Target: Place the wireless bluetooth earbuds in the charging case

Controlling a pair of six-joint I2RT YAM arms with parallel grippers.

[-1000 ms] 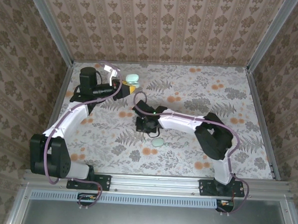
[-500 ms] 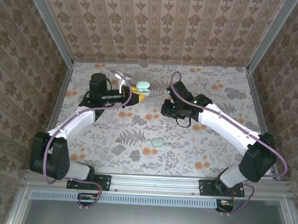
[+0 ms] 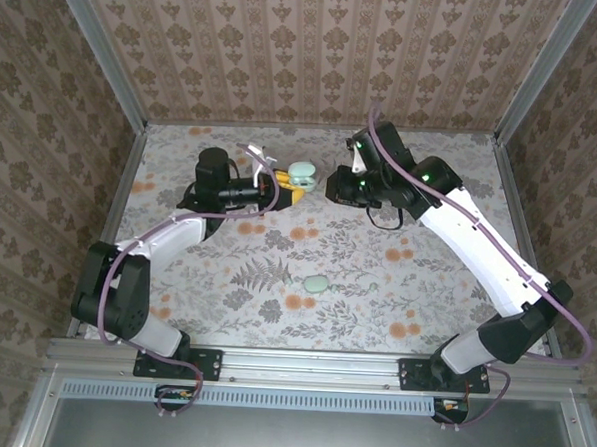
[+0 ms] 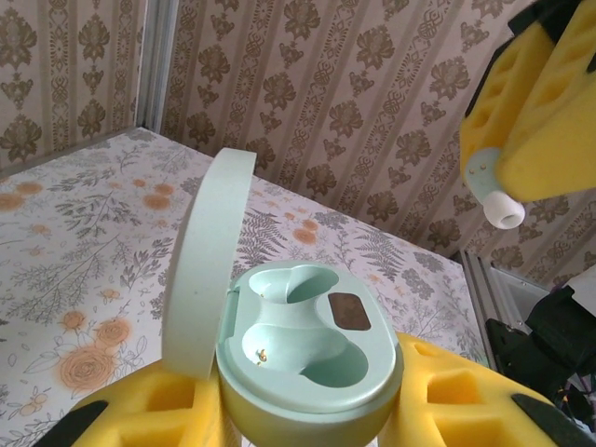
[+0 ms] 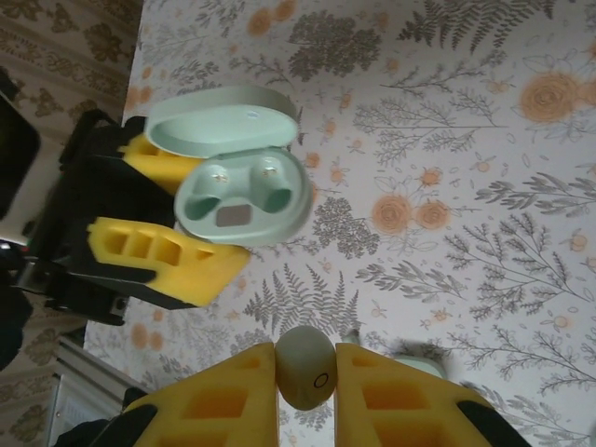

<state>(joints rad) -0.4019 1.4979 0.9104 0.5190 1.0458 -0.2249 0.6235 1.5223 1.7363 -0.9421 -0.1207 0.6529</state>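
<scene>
Approach step — right claw [image 5: 305, 396] pinching an earbud [image 5: 305, 365], left claw [image 4: 307, 414] clamping the open charging case [image 4: 312, 358] just ahead — next needs careful alignment.

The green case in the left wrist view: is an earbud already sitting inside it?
No, both hollows of the open charging case are bare, with nothing seated in them.

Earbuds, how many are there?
2. One earbud is pinched in the right gripper; the other earbud lies on the table. None sit inside the open case.
</scene>
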